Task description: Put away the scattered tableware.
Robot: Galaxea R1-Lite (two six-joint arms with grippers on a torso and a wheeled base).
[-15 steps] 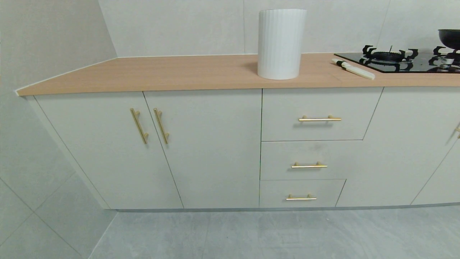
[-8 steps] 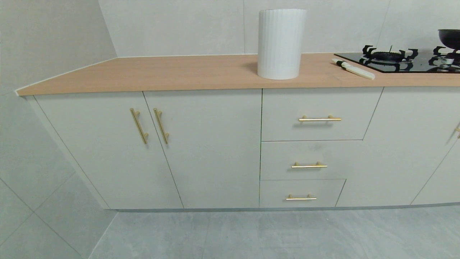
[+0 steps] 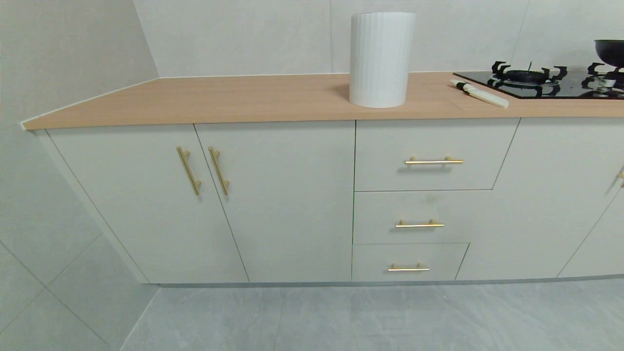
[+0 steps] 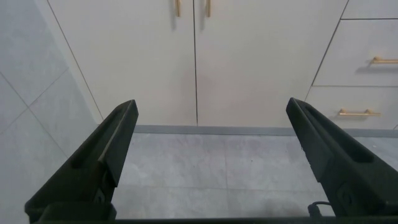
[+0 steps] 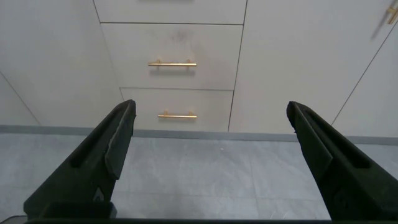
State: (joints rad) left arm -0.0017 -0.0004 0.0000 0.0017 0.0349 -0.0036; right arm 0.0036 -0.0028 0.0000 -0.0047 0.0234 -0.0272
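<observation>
L gripper point(image 4: 211, 109): fingers spread wide, nothing between them. It hangs low w/ the double cabinet doors point(image 4: 193, 56) straight ahead. R gripper point(image 5: 208, 109): same, wide apart and empty, low, w/ the bottom drawer handle dead ahead. The task item, the knife point(image 3: 478, 93), lies flat on the countertop point(image 3: 219, 100), well above both grippers and a bit to the R one's right, just beside the hob point(image 3: 541, 80). A white ribbed canister point(image 3: 380, 58) stands upright on the counter above the top drawer point(image 3: 434, 156).

Risks, my read:
- Both arms start below counter level, so lifting toward the knife could clip the counter's front edge or a drawer handle.
- The knife is thin and lies flat, so a pinch may slip or shove it onto the hob.
- The canister is tall and looks easy to knock over on a sideways sweep.

Pose: both arms low, fingers pointing fwd at the cabinet fronts, clear of them.
</observation>
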